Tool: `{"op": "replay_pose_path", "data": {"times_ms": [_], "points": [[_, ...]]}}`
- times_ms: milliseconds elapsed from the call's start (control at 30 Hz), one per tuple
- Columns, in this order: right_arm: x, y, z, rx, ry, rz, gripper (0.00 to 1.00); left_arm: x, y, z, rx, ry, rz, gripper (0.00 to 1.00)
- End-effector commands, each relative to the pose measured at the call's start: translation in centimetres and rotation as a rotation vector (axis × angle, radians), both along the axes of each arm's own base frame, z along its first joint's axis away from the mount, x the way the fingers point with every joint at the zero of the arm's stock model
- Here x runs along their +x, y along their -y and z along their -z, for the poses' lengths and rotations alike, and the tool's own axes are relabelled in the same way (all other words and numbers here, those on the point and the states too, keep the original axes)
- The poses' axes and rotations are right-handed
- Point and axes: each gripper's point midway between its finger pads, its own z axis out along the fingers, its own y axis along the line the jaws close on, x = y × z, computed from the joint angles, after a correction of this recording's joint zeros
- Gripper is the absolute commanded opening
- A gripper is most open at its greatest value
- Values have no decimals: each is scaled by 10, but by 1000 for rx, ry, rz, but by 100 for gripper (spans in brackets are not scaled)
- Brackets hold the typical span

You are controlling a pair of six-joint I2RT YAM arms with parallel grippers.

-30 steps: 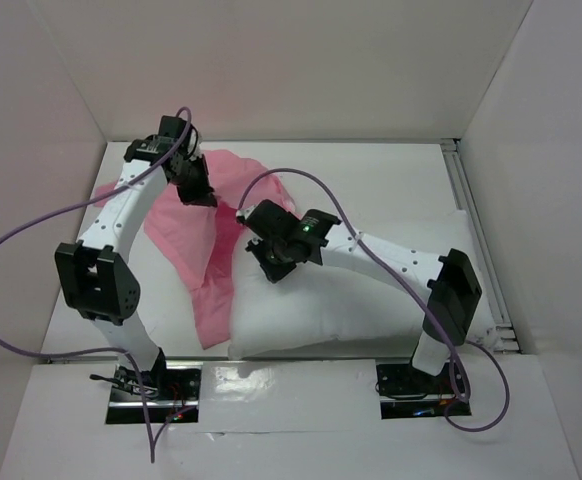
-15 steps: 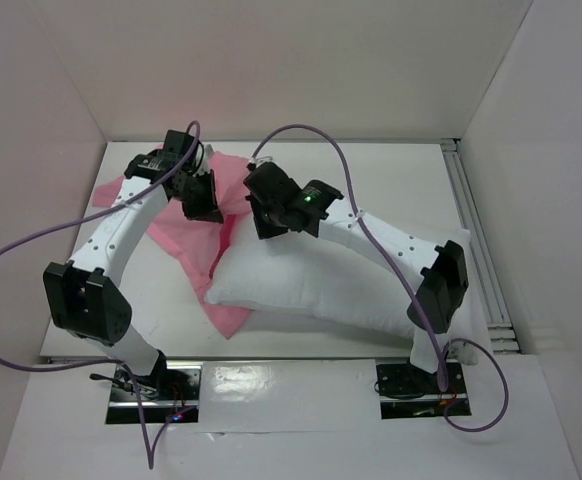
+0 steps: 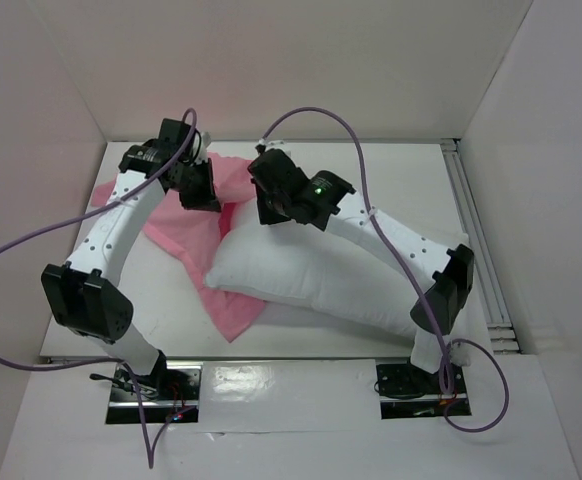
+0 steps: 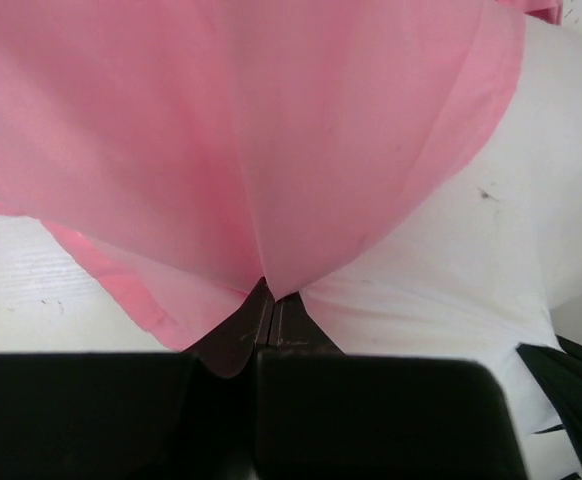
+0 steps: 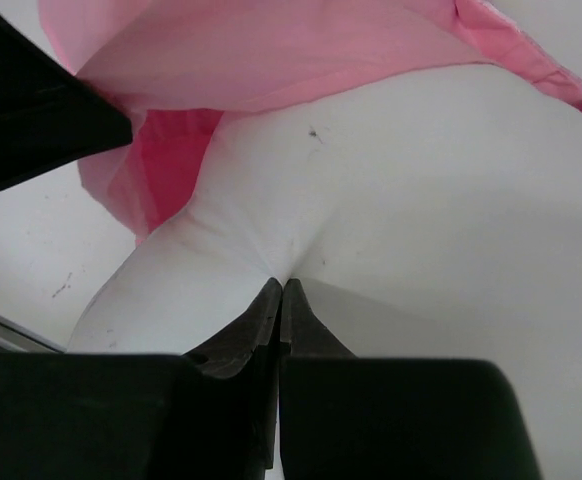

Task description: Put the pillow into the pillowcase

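Fingers on both arms are pressed shut on cloth: the left fingers [image 4: 269, 305] pinch a fold of the pink pillowcase [image 4: 221, 130], lifted at the far left, and the right fingers [image 5: 279, 300] pinch a pucker of the white pillow [image 5: 451, 200] near its corner. Over the last second the right arm swings that corner away from the near edge, toward the far side, so the pillow now lies slanted across the worktop [image 3: 401, 185] with its gripped end just beside the left fingers and overlapping the pink fabric; a second ago it lay lower and squarer, well short of them. The left arm barely shifts. In the right wrist view the pillow's corner sits under a raised pink flap, with a darker pink hollow beside it, likely the mouth of the case, though I cannot tell whether the corner is inside or only beneath a layer. I judge the insertion as just beginning: most of the pillow remains outside, toward the right
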Motion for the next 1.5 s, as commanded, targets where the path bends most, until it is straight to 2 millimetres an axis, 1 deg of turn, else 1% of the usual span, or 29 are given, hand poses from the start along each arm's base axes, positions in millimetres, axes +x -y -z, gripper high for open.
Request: {"op": "replay_pose_path", "data": {"times_ms": [0,100,200,267,433,500,567,600,667,700,733,767,800,833,867,900,933,967,1000,1033,1100,1167,1200,1267,1300,1333,1400,1433,1467], "points": [[5,-1,-74,143,106,10,0,12,-2,-26,19,73,18,0],[13,0,-68,120,129,34,0,15,0,-30,17,72,31,0],[31,3,-64,139,141,62,0,13,1,-33,10,81,44,0],[46,11,-64,141,155,90,0,8,1,-29,10,68,57,0],[76,30,-29,83,136,171,0,-5,-2,-19,16,39,57,0],[89,44,-21,82,143,245,0,-7,-5,-21,24,47,51,0],[93,50,-16,65,160,289,0,-12,-9,-19,31,38,5,0],[97,51,-3,18,178,324,0,-15,-10,-19,31,38,5,0],[93,44,6,-41,192,337,0,-15,-8,-21,-1,40,2,0],[97,45,19,-80,183,350,0,-16,-6,-21,-14,37,10,0],[95,40,25,-93,182,343,0,-15,-7,-21,-18,38,14,0],[93,42,27,-95,171,350,0,-16,-4,-26,-38,44,26,0],[91,34,25,-73,173,333,0,-16,-2,-26,-42,45,39,0],[90,27,27,-60,166,302,8,-18,-5,-25,-49,33,34,0],[91,25,21,-41,177,288,19,-18,-1,-29,-67,38,45,0],[83,20,25,-59,174,243,31,-18,-3,-30,-74,37,41,0],[74,12,16,-33,173,196,44,-18,-1,-30,-83,36,47,0],[72,12,15,-30,173,181,64,-18,-1,-31,-88,32,40,0],[62,8,18,-44,168,142,72,-19,1,-31,-96,31,45,0],[52,3,9,-29,175,107,78,-20,0,-28,-95,20,45,0],[31,-4,9,-50,175,39,90,-19,-1,-27,-87,19,28,0],[10,-4,2,-64,186,-13,94,-20,-4,-23,-75,12,21,0],[-9,-11,12,-106,199,-91,97,-19,-5,-23,-68,11,6,0],[-33,-18,0,-95,253,-173,97,-18,-11,-19,-56,5,-12,0],[-56,-23,15,-160,270,-262,99,-18,-11,-19,-56,5,-12,0],[-68,-24,12,-174,299,-298,99,-18,-16,-18,-49,-5,-35,0],[-85,-30,24,-219,335,-359,99,-20,-16,-14,-47,-15,-36,0],[-100,-38,27,-235,354,-418,99,-20,-16,-14,-47,-15,-36,0],[-102,-42,31,-248,362,-427,99,-20,-21,-10,-37,-24,-50,0]]}}
